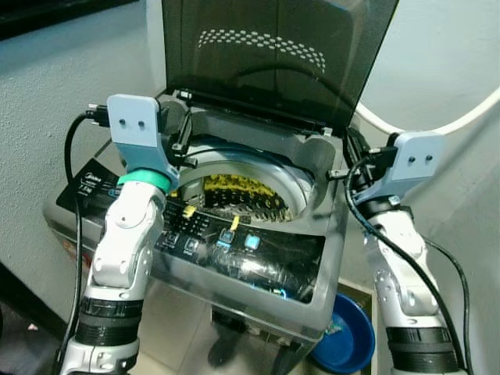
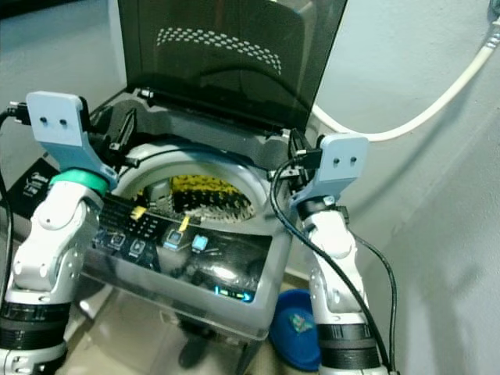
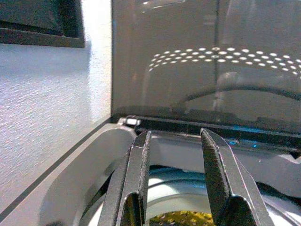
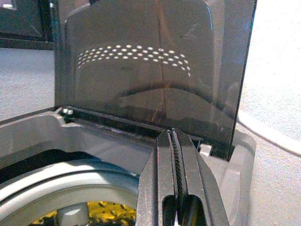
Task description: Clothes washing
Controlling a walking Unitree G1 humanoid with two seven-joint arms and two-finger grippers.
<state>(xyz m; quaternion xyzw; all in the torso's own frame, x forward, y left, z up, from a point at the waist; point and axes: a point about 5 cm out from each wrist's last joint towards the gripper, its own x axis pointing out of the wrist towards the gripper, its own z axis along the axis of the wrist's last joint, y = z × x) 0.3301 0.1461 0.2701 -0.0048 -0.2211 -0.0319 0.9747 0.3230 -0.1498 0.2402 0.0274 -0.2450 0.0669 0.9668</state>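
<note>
A grey top-loading washing machine [image 1: 234, 262] stands in front of me with its dark tinted lid [image 1: 266, 55] raised upright. Yellow and dark patterned clothes [image 1: 234, 195] lie in the drum. My left gripper [image 3: 174, 136] hovers over the left rear rim of the tub, open and holding nothing; the yellow clothes [image 3: 181, 219] lie below its fingers. My right gripper [image 4: 173, 134] is at the right rear corner near the lid hinge, its fingers pressed shut with nothing between them.
A white wall runs close along the machine's left side. A white hose [image 1: 437, 125] curves across the wall behind the right arm. A blue basin [image 1: 348, 336] sits on the floor at the machine's right front corner.
</note>
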